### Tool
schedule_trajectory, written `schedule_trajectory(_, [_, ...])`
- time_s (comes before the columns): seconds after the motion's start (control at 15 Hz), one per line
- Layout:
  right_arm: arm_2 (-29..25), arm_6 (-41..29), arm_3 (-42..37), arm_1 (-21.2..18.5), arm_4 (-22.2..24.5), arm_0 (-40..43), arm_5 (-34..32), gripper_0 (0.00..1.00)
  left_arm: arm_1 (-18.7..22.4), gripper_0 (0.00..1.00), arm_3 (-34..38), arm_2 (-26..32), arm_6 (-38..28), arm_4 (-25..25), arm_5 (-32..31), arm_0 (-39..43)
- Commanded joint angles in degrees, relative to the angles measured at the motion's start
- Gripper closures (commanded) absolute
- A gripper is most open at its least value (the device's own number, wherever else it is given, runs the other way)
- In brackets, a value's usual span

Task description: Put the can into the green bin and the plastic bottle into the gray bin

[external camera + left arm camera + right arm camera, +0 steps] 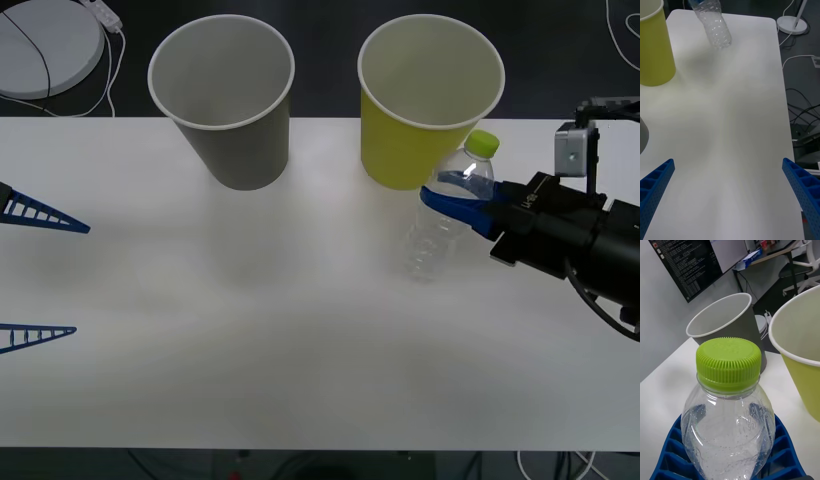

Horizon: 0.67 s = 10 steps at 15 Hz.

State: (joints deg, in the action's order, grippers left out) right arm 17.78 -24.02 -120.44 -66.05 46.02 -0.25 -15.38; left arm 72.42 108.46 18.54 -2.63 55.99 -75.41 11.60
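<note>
Plastic bottle (446,212) sits clamped, tilted, in my right gripper (455,205), gray bin (224,100) beyond it for dropping; left gripper (35,272) idles apart.

No readable text on the plastic bottle (728,416) or bins.

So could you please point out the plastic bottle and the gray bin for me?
plastic bottle (437,235), front view, clear lower body.
gray bin (240,150), front view, gray outer wall.
</note>
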Motion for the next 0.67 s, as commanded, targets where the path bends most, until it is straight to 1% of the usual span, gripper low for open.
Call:
schedule_trajectory(0.07, [-1.0, -3.5, -1.3, -2.2, 0.1, 0.0, 0.0, 1.00, 0.0, 0.00, 0.0, 0.0, 0.0, 0.0, 0.0, 0.0])
schedule_trajectory(0.33, [-2.5, -9.4, -2.6, -5.4, 0.2, -0.3, -0.5, 1.00, 0.0, 0.00, 0.0, 0.0, 0.0, 0.0, 0.0, 0.0])
schedule_trajectory(0.53, [-5.5, -14.7, -2.6, -6.5, 1.1, -0.5, -4.0, 1.00, 0.0, 0.00, 0.0, 0.0, 0.0, 0.0, 0.0, 0.0])
schedule_trajectory(0.6, [-6.4, -16.6, -2.6, -7.1, 2.1, -0.5, -4.9, 1.00, 0.0, 0.00, 0.0, 0.0, 0.0, 0.0, 0.0, 0.0])
schedule_trajectory(0.67, [-7.6, -19.4, -2.6, -7.3, 4.3, -0.5, -5.9, 1.00, 0.0, 0.00, 0.0, 0.0, 0.0, 0.0, 0.0, 0.0])
